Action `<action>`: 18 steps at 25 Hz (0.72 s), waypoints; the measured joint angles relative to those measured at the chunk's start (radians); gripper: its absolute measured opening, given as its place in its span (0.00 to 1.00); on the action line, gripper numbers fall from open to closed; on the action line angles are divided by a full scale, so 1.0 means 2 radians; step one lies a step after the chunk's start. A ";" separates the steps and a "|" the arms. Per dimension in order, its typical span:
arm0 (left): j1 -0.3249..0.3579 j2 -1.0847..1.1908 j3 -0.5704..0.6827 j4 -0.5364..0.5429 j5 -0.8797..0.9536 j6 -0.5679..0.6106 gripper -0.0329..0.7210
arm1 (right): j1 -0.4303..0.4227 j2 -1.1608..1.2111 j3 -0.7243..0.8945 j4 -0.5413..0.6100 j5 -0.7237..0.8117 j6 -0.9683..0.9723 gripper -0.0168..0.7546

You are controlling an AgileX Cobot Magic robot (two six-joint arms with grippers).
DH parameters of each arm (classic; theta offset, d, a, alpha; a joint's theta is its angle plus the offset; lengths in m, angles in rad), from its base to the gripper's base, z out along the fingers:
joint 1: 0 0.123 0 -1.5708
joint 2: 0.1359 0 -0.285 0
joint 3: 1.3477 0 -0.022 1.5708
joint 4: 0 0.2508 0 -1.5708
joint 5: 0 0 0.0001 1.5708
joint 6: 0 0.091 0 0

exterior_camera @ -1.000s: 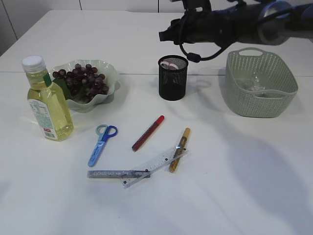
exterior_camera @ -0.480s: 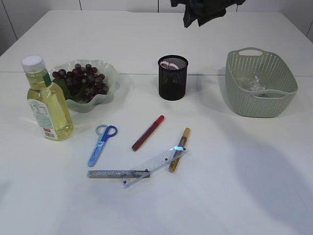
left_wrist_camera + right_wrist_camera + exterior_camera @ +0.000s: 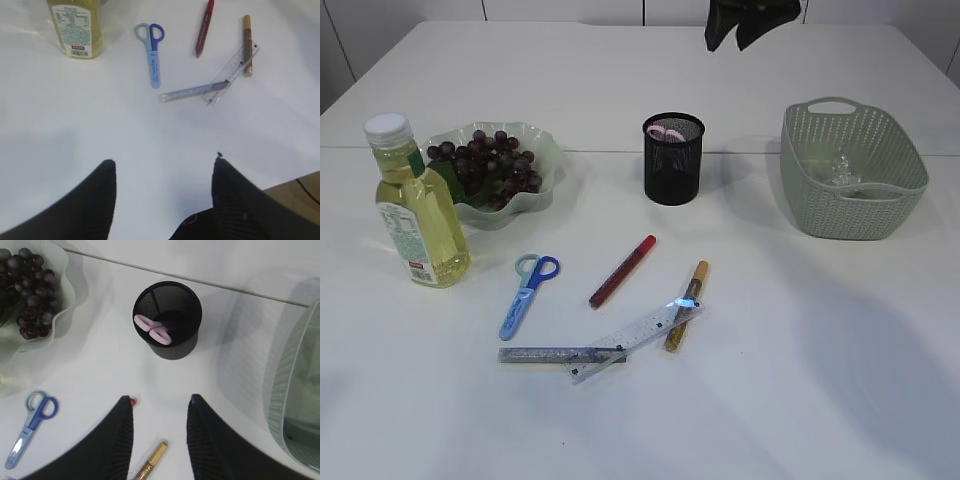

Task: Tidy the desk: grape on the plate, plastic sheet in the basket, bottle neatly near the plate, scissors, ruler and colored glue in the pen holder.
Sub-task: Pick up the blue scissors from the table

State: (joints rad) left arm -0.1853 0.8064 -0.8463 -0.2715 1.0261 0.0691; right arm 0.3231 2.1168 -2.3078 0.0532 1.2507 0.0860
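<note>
Both tools are open and hold nothing, the right tool (image 3: 159, 440) high over the pen holder (image 3: 167, 320), and grabbing the ruler (image 3: 636, 339) could go wrong because it lies across the glue sticks on the counter (image 3: 800, 350).

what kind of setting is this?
Probably a lab desk mock-up: plain white table, stationery beside a mesh pen holder, plus grapes and a bottle.

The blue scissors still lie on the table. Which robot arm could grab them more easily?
Probably the left. Its open, empty gripper hangs over the near table, with the blue scissors straight ahead. The right gripper, open too, hangs up by the pen holder, with the scissors off at its view's edge.
</note>
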 joint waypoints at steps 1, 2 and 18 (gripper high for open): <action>0.000 0.000 0.000 -0.005 0.000 0.007 0.63 | 0.000 -0.004 0.002 -0.001 0.000 0.000 0.41; 0.000 0.000 0.000 -0.011 0.000 0.016 0.63 | 0.000 -0.012 0.009 -0.004 0.000 0.001 0.41; 0.000 0.069 -0.046 -0.060 0.001 0.066 0.63 | 0.000 -0.250 0.324 -0.027 0.000 0.004 0.41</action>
State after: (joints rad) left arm -0.1853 0.9442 -0.9385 -0.3905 1.0282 0.2019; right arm 0.3231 1.6173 -1.6604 0.0000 1.2511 0.0938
